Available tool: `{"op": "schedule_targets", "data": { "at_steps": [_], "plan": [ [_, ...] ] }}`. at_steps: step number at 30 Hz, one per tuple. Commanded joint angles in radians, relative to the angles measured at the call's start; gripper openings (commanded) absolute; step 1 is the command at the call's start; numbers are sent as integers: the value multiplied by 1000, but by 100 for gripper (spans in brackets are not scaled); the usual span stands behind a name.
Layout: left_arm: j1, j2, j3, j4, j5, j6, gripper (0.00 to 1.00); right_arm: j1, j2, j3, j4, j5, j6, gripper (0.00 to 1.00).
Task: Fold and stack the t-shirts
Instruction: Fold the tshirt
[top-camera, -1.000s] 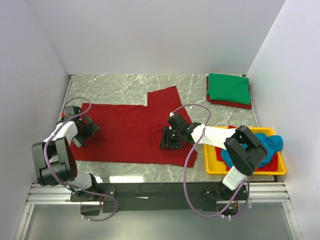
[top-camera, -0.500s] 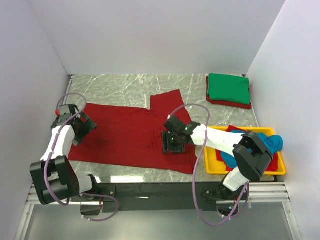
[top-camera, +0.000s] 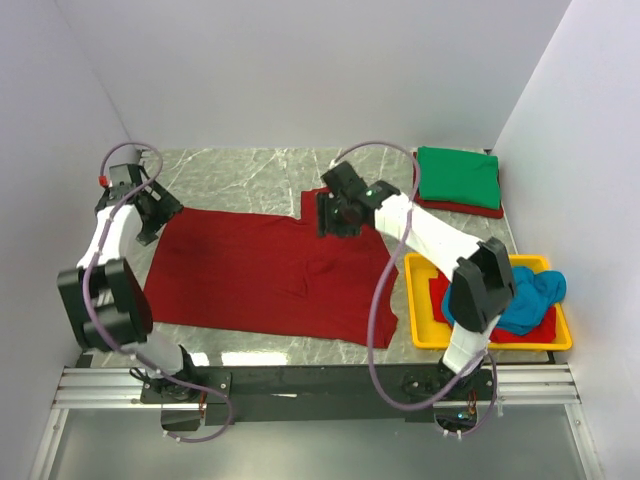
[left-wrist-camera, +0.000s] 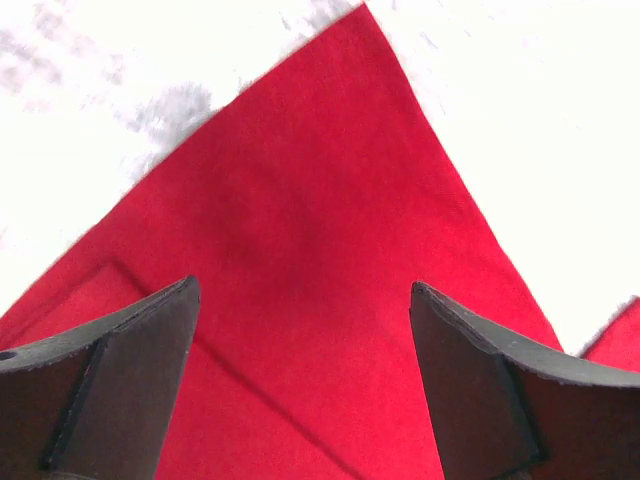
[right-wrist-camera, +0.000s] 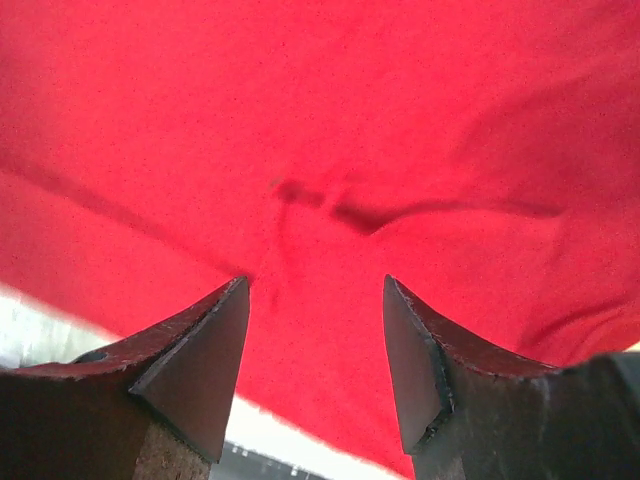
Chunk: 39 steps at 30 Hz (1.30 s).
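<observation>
A dark red t-shirt (top-camera: 260, 275) lies spread flat across the marble table. My left gripper (top-camera: 156, 214) hovers open over the shirt's far left corner, whose red cloth (left-wrist-camera: 320, 250) fills the left wrist view between the wide-apart fingers (left-wrist-camera: 130, 380). My right gripper (top-camera: 332, 214) stands open over the far sleeve; red cloth (right-wrist-camera: 330, 150) with a small crease lies below its fingers (right-wrist-camera: 200, 370). A folded green t-shirt (top-camera: 458, 176) rests on a folded dark red one (top-camera: 455, 208) at the far right. A teal t-shirt (top-camera: 530, 295) is bunched in the tray.
The yellow plastic tray (top-camera: 480, 343) sits at the near right and also holds red cloth (top-camera: 440, 298) under the teal shirt. White walls close in the table on the left, back and right. Purple cables loop from both arms.
Both arms have swung away from me: the left gripper from the shirt's near-left side to its far left corner, the right gripper from the shirt's middle to the far sleeve.
</observation>
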Motion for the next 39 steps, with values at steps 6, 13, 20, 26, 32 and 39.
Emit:
{"op": "schedule_targets", "data": {
  "at_steps": [6,13,20,26,32,39],
  "plan": [
    [4,169,111,96,-26,-30,90,-216,171,181,92,-14,-57,63],
    [2,290,193,117,-44,-30,89,-328,365,383,185,-16,-66,62],
    [4,371,266,123,-49,-19,89,-377,593,620,222,-26,-68,61],
    [4,414,305,116,-52,-7,89,-408,685,709,267,-85,-19,59],
    [2,433,323,110,-52,9,89,-408,735,756,250,-68,-14,59],
    [4,434,314,111,-46,10,88,-411,761,769,215,-36,-17,59]
  ]
}}
